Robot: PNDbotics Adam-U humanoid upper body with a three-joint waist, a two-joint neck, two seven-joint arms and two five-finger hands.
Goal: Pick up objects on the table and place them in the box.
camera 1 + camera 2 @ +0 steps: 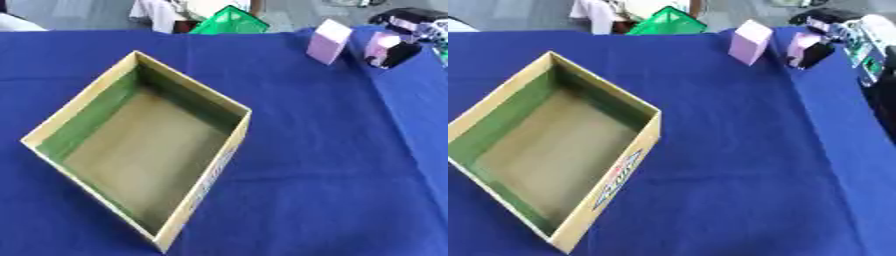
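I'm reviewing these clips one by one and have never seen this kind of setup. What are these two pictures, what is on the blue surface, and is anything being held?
Both pictures come from one stereo camera in a humanoid robot's head, looking down: left eye and right eye, same moment. A table with a blue cloth carries an open, empty cardboard box. Near the far edge stands a pink block. The robot's right hand, black, is at the far right, with a second pink item right by it; how its fingers stand, and whether they hold the item, is unclear. The left hand is not visible.
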